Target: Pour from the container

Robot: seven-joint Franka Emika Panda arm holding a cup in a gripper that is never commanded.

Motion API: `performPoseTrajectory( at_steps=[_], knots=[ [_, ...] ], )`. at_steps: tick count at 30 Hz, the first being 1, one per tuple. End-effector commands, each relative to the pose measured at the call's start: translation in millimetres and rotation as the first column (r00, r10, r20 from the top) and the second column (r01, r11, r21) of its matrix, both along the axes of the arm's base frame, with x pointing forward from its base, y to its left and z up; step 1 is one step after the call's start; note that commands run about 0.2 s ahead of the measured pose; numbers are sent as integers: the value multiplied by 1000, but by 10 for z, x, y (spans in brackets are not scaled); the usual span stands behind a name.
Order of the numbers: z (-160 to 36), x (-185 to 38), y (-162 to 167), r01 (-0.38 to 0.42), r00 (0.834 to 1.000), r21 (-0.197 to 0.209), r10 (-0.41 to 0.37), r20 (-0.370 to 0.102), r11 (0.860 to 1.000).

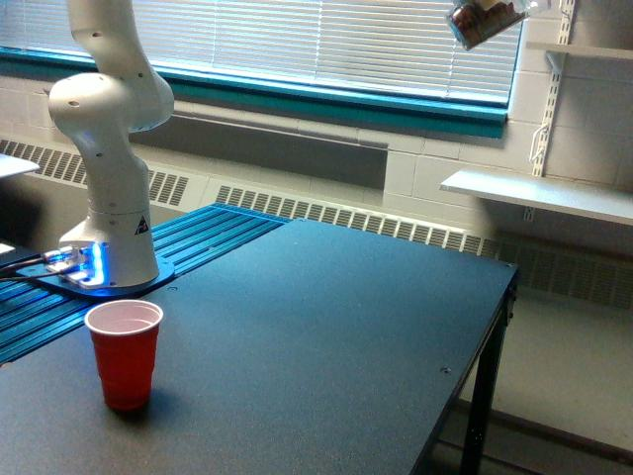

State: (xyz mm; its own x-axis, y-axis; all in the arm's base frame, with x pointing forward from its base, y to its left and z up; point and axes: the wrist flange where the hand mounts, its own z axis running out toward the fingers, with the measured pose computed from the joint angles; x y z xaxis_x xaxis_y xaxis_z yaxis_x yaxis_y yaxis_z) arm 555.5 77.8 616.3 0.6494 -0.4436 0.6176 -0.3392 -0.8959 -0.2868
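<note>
Red cup (124, 353) upright on table (326, 336); container (483, 22) tilted overhead, seemingly holding brown pieces.

— How is the camera set?

— We have a single exterior view. We look from above table height, down and across the dark table (336, 327) toward the window blinds (326, 45) and wall shelves (539, 193) at the top of the frame.

— How near do we stand?

— Near. The red cup (124, 353) sits large at lower left, and the arm's base (109, 247) fills the upper left. The container (483, 22) is cut off by the top edge, upper right.
</note>
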Motion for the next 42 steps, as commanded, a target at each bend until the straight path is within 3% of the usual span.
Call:
performPoseTrajectory(
  at_steps=[1,10,21,32,42],
  knots=[
    [-38,-23,62,-7,1000,-12,7,5,1000],
    [-85,-135,-37,27,1000,4,-27,10,1000],
    [-260,-307,-591,135,991,-17,-135,5,991],
    [-581,-585,-1228,274,962,-54,-274,-5,960],
    [-812,-988,-1688,337,941,-73,-339,-20,939]
  ],
)
